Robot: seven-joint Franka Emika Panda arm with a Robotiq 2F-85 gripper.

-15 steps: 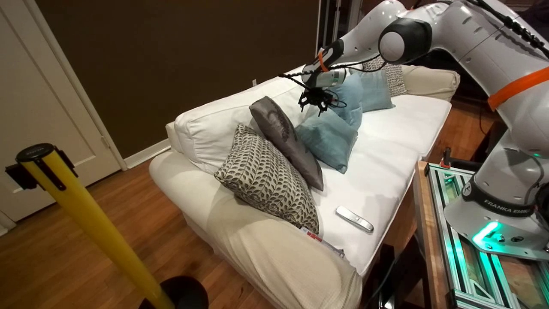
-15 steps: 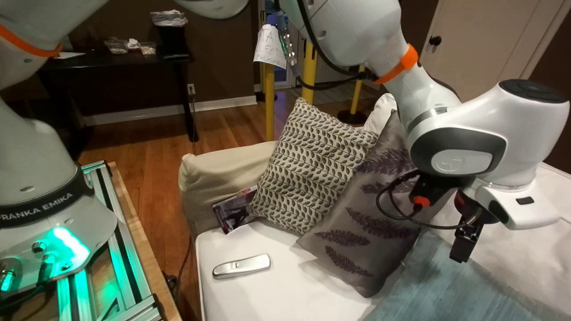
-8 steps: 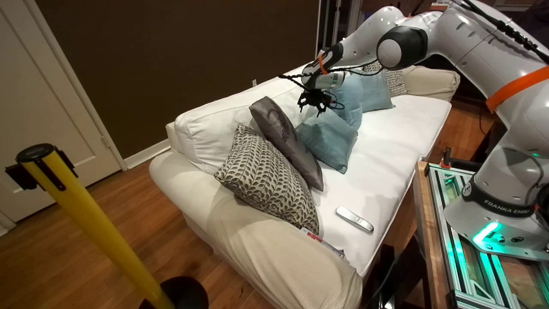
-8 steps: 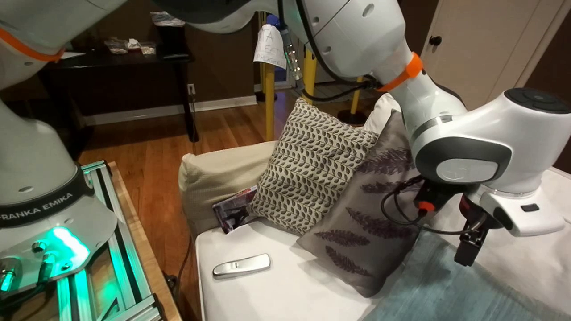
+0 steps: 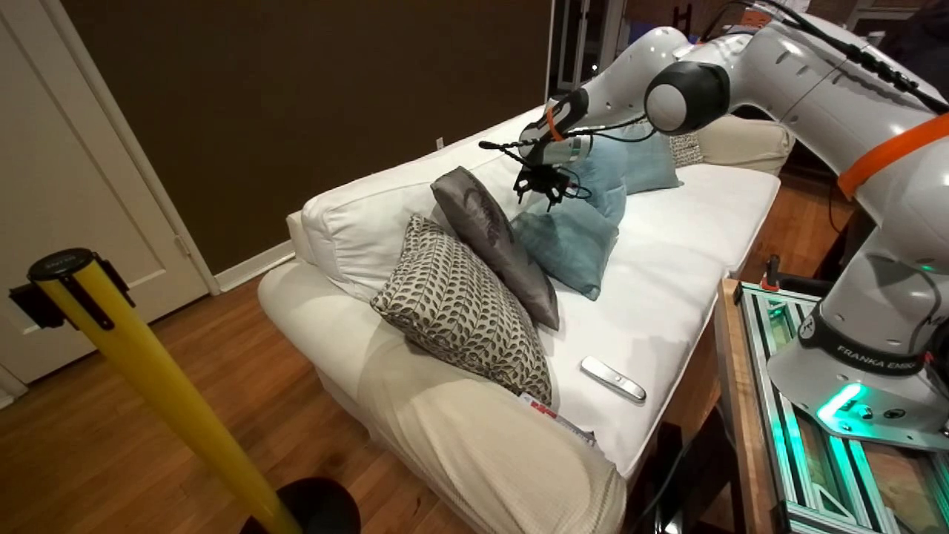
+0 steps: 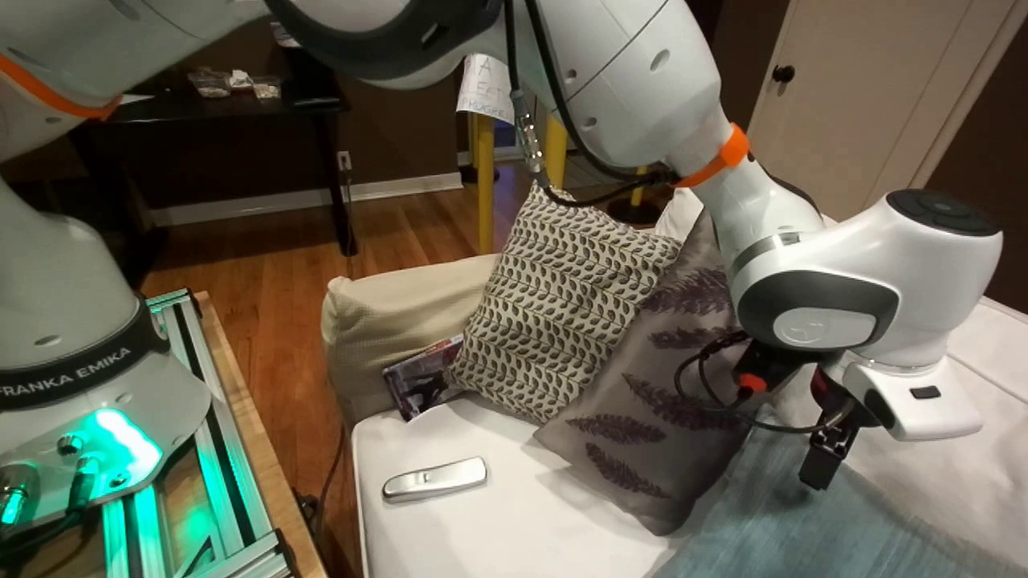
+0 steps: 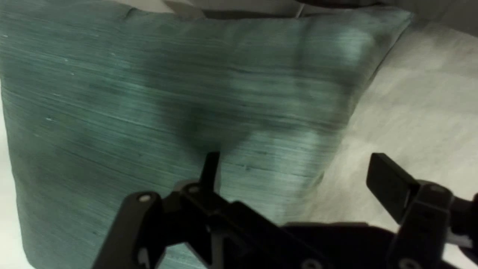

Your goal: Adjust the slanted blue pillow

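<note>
Just beside the dark grey pillow [image 5: 497, 241], the slanted blue pillow [image 5: 571, 241] is resting on the sofa [image 5: 660, 248]. The jaws are hanging spread, one over the blue pillow, one past its edge, presumably because this edge is offering the easier pinch.

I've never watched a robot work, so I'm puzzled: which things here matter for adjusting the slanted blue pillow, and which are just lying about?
For the job: slanted blue pillow; open pincer above it.

Just lying about: dark grey pillow; leaf-patterned pillow; silver handheld gadget; blue pillows farther along.
</note>
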